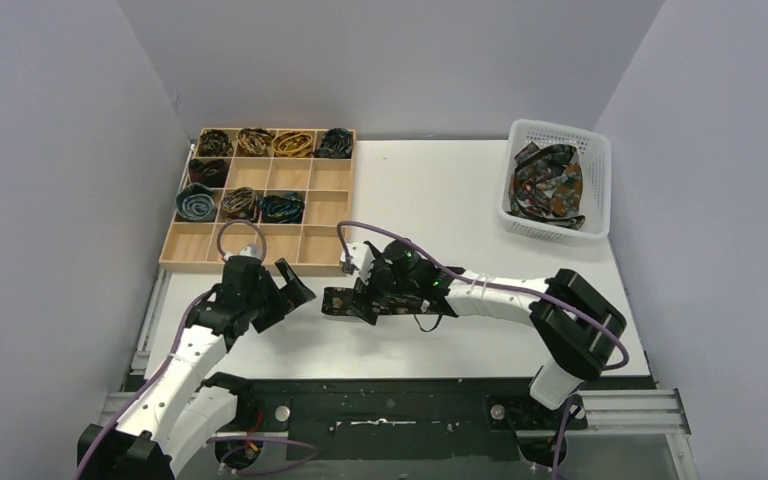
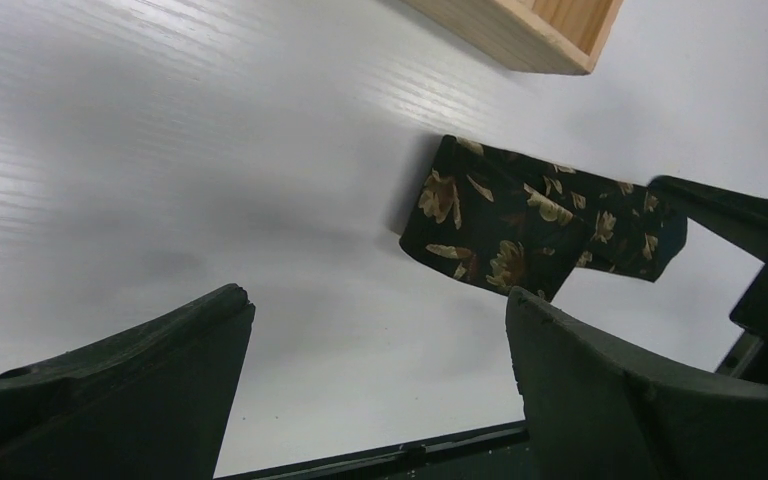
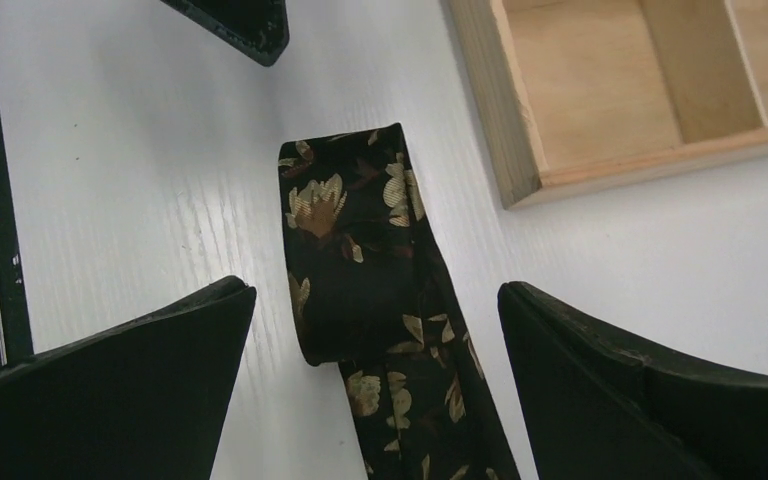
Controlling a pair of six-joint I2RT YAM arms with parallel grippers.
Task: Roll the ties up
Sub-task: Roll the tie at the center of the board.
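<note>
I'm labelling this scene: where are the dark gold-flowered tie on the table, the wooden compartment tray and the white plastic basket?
Dark gold-flowered tie (image 3: 360,260), right wrist view: folded fabric middle.
Wooden compartment tray (image 1: 322,245), top view: empty near-right compartment.
White plastic basket (image 1: 509,175), top view: left wall.

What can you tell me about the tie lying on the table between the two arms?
The tie is black fabric with a gold and tan floral print, faintly glossy. It lies flat on the white table, one end folded back over itself, not coiled. It sits near the corner of the wooden tray without touching it. The open right pincer straddles it, gripping nothing; the open left pincer stands clear of it.
</note>
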